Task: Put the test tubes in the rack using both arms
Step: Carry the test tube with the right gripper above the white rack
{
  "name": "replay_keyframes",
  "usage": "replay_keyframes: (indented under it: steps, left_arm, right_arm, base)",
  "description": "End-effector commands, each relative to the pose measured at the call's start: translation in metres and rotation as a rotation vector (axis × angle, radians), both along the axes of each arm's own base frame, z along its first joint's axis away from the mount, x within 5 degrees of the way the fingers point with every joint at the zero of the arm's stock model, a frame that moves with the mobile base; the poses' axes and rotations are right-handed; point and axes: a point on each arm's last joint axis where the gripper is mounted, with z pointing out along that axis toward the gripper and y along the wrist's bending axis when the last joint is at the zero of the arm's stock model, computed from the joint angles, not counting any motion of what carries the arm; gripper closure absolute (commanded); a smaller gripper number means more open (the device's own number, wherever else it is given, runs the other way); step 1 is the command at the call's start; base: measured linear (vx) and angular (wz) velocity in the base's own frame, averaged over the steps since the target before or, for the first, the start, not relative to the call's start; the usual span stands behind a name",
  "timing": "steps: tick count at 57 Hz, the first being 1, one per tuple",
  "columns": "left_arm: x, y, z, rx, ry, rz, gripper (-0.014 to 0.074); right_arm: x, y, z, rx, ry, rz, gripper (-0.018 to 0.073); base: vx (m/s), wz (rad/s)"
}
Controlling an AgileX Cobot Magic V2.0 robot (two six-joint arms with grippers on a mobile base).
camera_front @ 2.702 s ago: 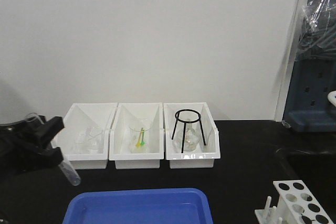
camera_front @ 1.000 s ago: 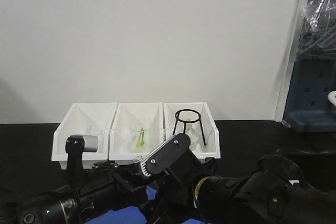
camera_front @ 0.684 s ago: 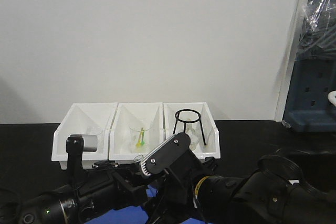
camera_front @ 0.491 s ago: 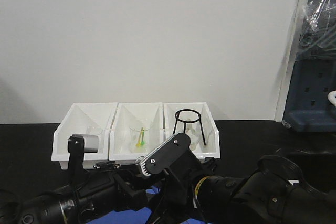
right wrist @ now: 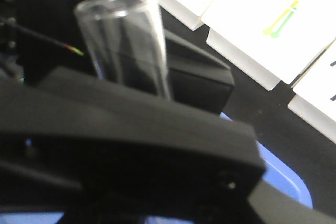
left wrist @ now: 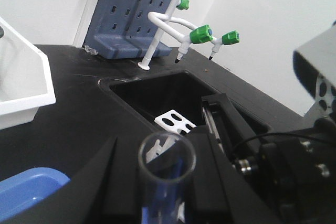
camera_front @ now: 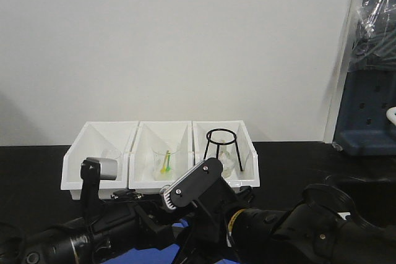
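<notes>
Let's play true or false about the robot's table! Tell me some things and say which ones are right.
1. A test tube stands between the fingers of the left claw. True.
2. The taps have red tips. False: the tips are green.
3. Three white bins stand in a row by the wall. True.
4. The black ring stand is in the leftmost bin. False: it is in the rightmost one.
5. The tray is blue. True.
</notes>
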Motion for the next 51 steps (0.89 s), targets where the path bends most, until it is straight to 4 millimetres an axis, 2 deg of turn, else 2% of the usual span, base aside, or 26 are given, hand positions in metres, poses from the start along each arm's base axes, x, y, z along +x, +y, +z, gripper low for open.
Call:
replay_keyframes:
  steps: [1, 9, 18, 24, 30, 46, 51]
  left_arm:
    - [-0.004, -0.001, 0.027, -0.109, -0.069, -0.025, 0.0332]
    - [-0.004, -0.001, 0.027, -0.108, -0.070, -0.024, 0.0157]
    - [-0.004, -0.001, 0.027, -0.109, -0.070, -0.024, 0.0042]
    - [-0.003, 0.000, 0.027, -0.107, -0.073, -0.021, 0.0028]
    - [-0.003, 0.000, 0.027, -0.102, -0.082, -0.021, 0.0028]
    - [-0.003, 0.000, 0.027, -0.101, -0.081, -0.021, 0.0028]
    - [-0.003, 0.000, 0.027, -0.101, -0.081, -0.021, 0.0028]
  right_arm:
    - [0.002, 0.001, 0.032, 0.122, -0.104, -0.004, 0.0574]
    - [0.001, 0.001, 0.032, 0.162, -0.072, -0.028, 0.0572]
    - [0.002, 0.001, 0.032, 0.171, -0.065, -0.035, 0.0571]
    - [0.004, -0.002, 0.032, 0.170, -0.067, -0.044, 0.0571]
    - [0.012, -0.013, 0.032, 0.169, -0.070, -0.081, 0.0569]
    - [0.046, -0.069, 0.033, 0.173, -0.098, -0.264, 0.0568]
    - [0.054, -0.088, 0.039, 0.205, -0.132, -0.324, 0.0568]
  base:
    - [0.00, 0.00]
    - [0.00, 0.00]
    - [0.00, 0.00]
    - [0.00, 0.00]
    - [0.00, 0.00]
    - [0.00, 0.00]
    - [0.00, 0.00]
